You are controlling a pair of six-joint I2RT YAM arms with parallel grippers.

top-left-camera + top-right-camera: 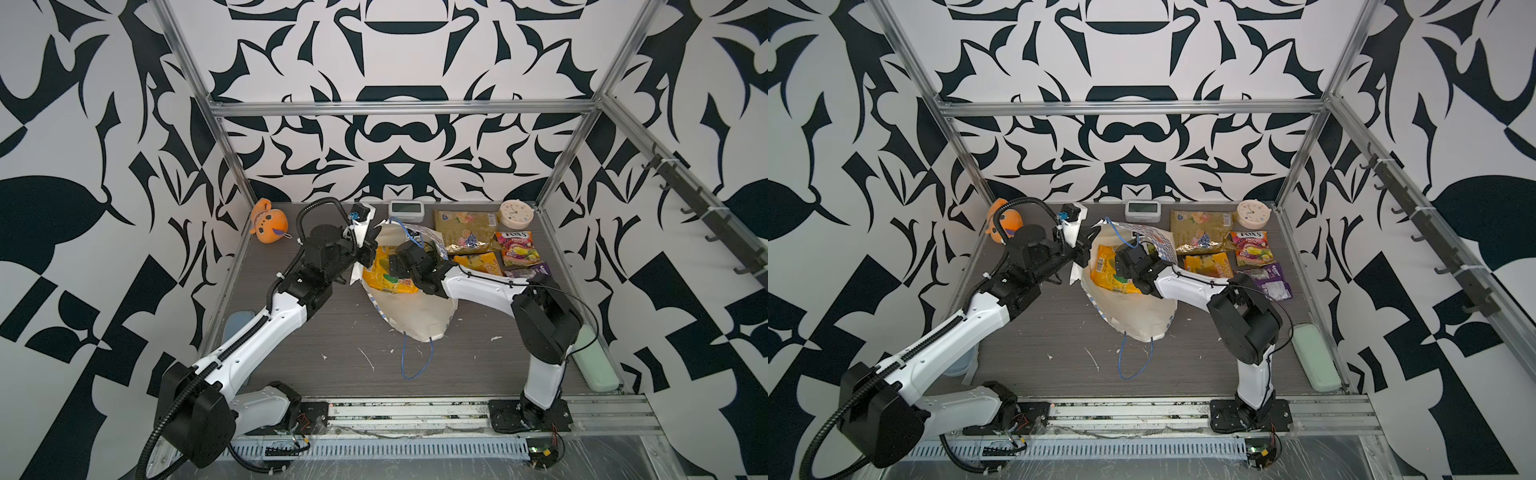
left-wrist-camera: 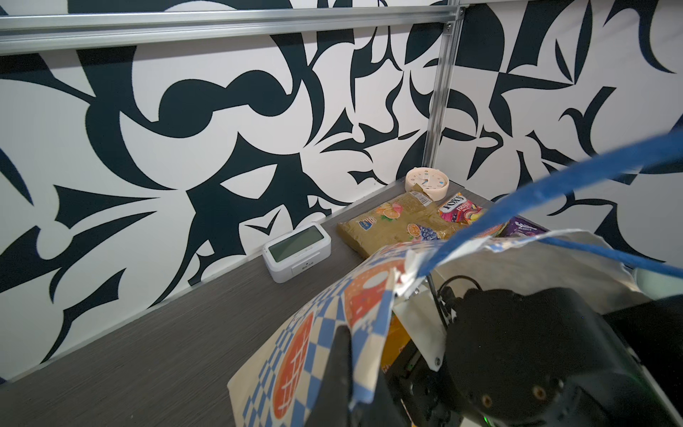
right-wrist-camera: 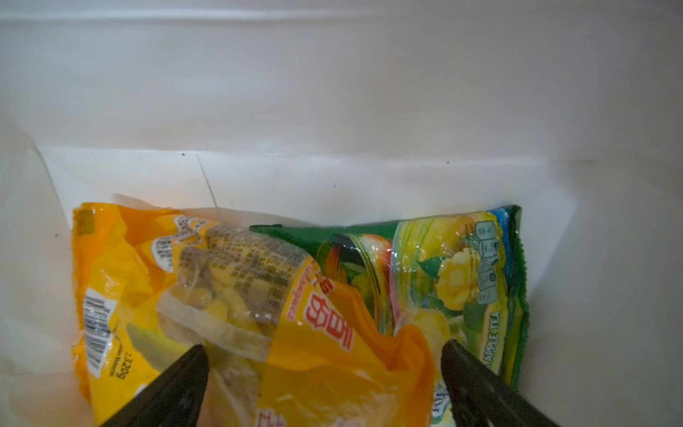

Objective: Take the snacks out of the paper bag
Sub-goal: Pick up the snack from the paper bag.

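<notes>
Inside the white paper bag (image 1: 419,320), orange and green foil packets (image 3: 258,314) awaited the open right hand (image 3: 323,345). Four shiny packets (image 1: 465,230) were already out; left hand (image 1: 366,254) clamped the rim.

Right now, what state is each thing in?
paper bag, mouth held open
left gripper, shut on paper bag rim
right gripper, open, inside bag, not gripping
orange-yellow packet, in bag, ungripped
green packet, in bag
gold packet, outside bag
red-pink packet, outside
purple packet, outside
other orange-yellow packet, outside
</notes>
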